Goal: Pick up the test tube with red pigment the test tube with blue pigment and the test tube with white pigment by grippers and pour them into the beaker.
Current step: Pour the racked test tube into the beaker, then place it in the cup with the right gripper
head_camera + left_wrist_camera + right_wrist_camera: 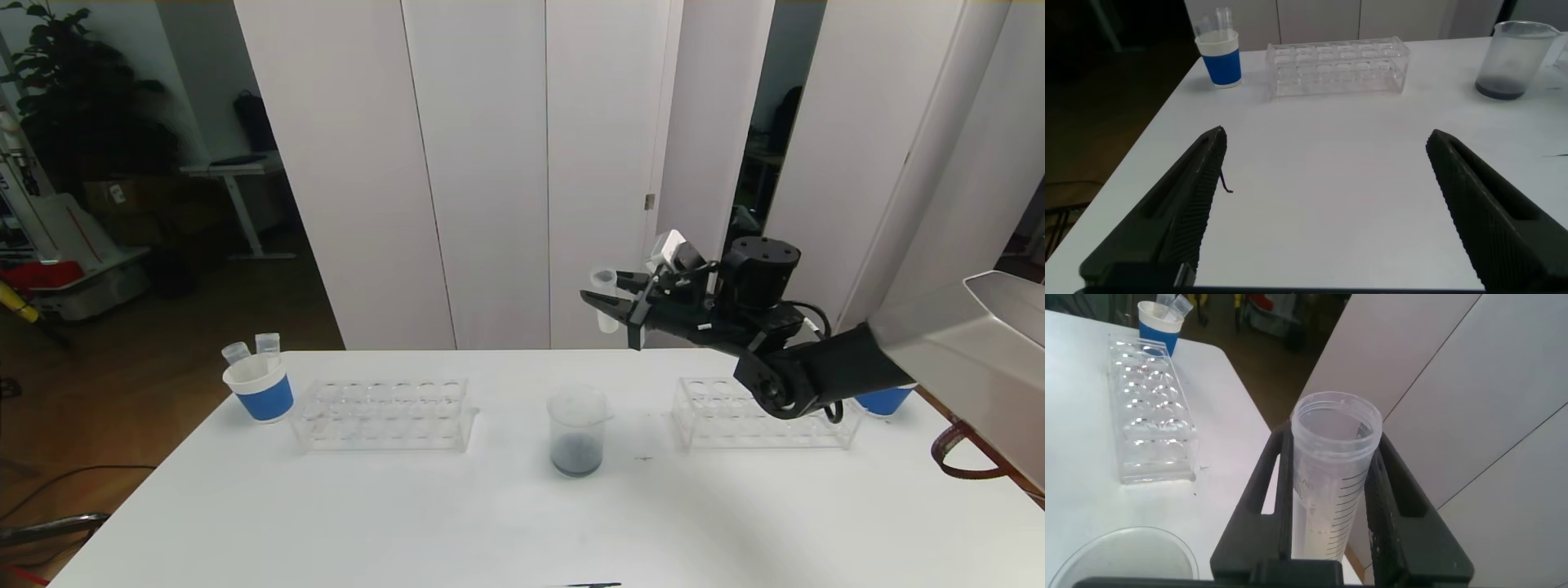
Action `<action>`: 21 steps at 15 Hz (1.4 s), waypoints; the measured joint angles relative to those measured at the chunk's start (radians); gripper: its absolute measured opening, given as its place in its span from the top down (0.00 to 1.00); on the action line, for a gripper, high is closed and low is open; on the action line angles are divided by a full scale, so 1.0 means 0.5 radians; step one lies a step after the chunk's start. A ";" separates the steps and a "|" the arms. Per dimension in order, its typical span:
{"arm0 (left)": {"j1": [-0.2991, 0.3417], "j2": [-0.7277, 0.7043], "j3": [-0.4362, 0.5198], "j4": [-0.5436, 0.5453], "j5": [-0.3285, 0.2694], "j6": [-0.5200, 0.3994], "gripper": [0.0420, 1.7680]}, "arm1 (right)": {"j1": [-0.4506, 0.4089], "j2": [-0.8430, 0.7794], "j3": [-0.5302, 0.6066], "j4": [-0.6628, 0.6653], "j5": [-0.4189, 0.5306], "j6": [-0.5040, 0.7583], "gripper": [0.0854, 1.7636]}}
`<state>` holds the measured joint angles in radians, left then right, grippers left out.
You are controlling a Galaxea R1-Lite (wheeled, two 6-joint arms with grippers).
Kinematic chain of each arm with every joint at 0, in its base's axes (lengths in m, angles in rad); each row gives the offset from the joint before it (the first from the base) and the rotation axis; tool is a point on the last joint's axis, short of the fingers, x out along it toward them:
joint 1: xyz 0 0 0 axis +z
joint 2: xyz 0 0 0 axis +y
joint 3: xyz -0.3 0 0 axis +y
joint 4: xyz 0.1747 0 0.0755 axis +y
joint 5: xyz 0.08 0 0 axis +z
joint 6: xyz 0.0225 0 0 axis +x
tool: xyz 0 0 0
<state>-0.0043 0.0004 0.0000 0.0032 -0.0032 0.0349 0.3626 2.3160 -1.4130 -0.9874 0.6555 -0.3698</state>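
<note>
The right gripper (608,300) fingers squeeze a light, slippery tube (605,300) by its middle, high above the beaker (577,431) on the tabletop (506,514); the left gripper (1327,216) fingers stand wide.

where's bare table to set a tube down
The widest free patch is the near half of the table, in front of the beaker. Smaller gaps lie between the beaker and the left rack, and between the beaker and the right rack. It is crowded at the far left corner by the paper cup.
</note>
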 joint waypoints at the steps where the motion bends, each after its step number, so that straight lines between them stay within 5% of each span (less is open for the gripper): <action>1: 0.000 0.000 0.000 0.000 0.000 0.000 0.01 | 0.000 0.011 -0.014 -0.005 0.000 -0.060 0.70; 13: -0.001 0.003 0.000 -0.001 0.000 0.000 0.01 | -0.011 0.108 -0.003 -0.077 0.284 -1.137 0.70; 21: -0.001 0.003 0.000 -0.001 0.001 0.000 0.01 | -0.019 0.117 0.009 -0.094 0.384 -1.532 0.70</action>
<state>-0.0047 0.0017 0.0000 0.0028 -0.0028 0.0349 0.3530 2.3747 -1.4085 -1.0343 0.8477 -1.1357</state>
